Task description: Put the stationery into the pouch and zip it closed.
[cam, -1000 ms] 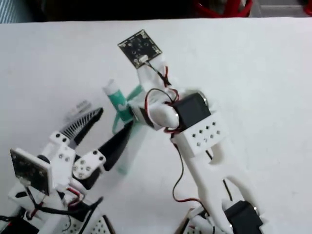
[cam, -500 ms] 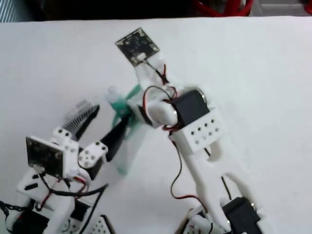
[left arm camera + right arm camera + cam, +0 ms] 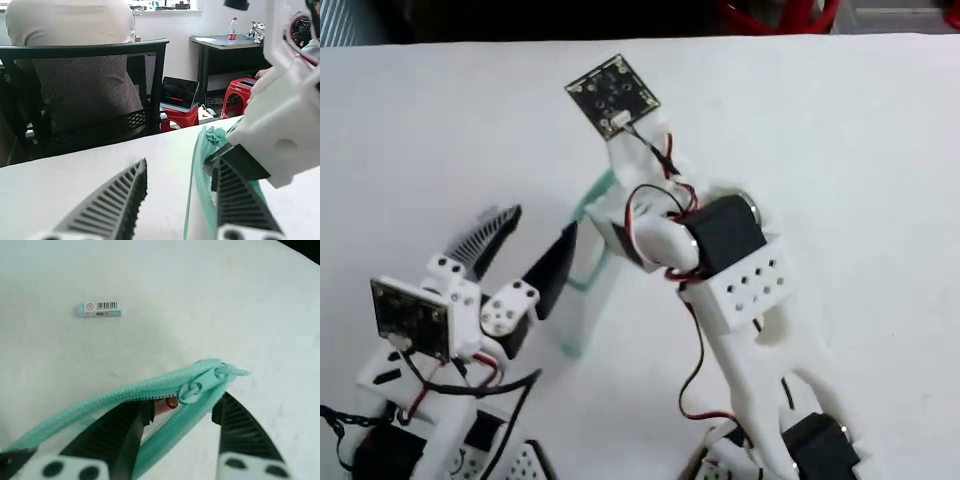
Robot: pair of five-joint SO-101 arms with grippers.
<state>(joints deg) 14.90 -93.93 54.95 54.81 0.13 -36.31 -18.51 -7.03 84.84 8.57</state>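
Gripping one zipper edge, the right gripper was clamped on the green pouch, which was held partly off the table. The left gripper was spread open beside it. An eraser was seen well apart.

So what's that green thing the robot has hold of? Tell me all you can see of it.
It is a soft pouch edged with a mint-green zip. The zip gapes open along most of its length. The slider sits near one end with its pull sticking out. Something reddish shows inside. The right gripper's fingers pinch that end and hold it up off the white table. One of the left gripper's open fingers stands close beside it.
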